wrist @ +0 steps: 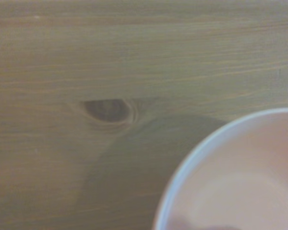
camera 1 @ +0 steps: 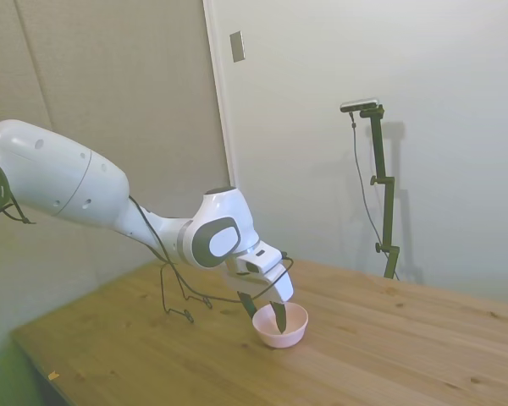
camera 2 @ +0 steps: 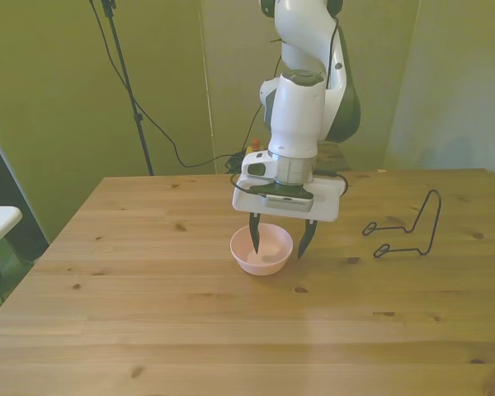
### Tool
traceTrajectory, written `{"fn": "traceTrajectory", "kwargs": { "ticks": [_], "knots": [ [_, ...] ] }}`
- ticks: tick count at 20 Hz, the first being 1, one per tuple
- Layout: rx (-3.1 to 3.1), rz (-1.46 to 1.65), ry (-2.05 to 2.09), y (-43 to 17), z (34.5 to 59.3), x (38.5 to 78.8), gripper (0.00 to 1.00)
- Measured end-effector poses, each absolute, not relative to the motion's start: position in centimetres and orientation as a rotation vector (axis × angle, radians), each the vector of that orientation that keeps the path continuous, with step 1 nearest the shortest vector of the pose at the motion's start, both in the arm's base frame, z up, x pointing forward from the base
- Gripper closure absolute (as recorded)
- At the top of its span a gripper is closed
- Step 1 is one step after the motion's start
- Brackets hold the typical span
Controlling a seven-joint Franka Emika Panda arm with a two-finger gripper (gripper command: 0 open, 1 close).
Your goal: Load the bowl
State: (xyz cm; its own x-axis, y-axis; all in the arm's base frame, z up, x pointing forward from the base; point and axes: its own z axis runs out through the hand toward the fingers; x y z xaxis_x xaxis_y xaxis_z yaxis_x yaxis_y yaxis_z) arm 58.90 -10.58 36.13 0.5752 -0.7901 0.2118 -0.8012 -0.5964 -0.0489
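The pale pink bowl (camera 2: 261, 250) rests on the wooden table (camera 2: 148, 313), near its middle. My gripper (camera 2: 281, 242) points down over it and is open. One dark finger reaches inside the bowl, and the other hangs just outside the rim on the front view's right, so the rim wall lies between them. In the side view the bowl (camera 1: 280, 326) sits under the gripper (camera 1: 264, 312). The wrist view shows part of the bowl's (wrist: 240, 187) rim and inside, which looks empty, close up and blurred.
A thin black wire rack (camera 2: 408, 228) stands on the table to the front view's right of the bowl, about a hand's width away; in the side view the rack (camera 1: 182, 294) is behind the arm. A dark knot (wrist: 108, 109) marks the wood beside the bowl.
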Motion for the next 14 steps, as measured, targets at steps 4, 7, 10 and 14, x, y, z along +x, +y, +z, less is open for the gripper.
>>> {"fn": "traceTrajectory", "kwargs": {
  "ticks": [4,7,10,14],
  "knots": [
    [2.741,0.328,-1.388,-10.6,36.13,58.9,1.0],
    [2.741,0.327,-1.392,-10.64,36.12,58.89,1.0],
    [2.74,0.326,-1.396,-10.69,36.12,58.88,1.0],
    [2.74,0.328,-1.402,-10.8,36.21,58.94,1.0]
  ]
}}
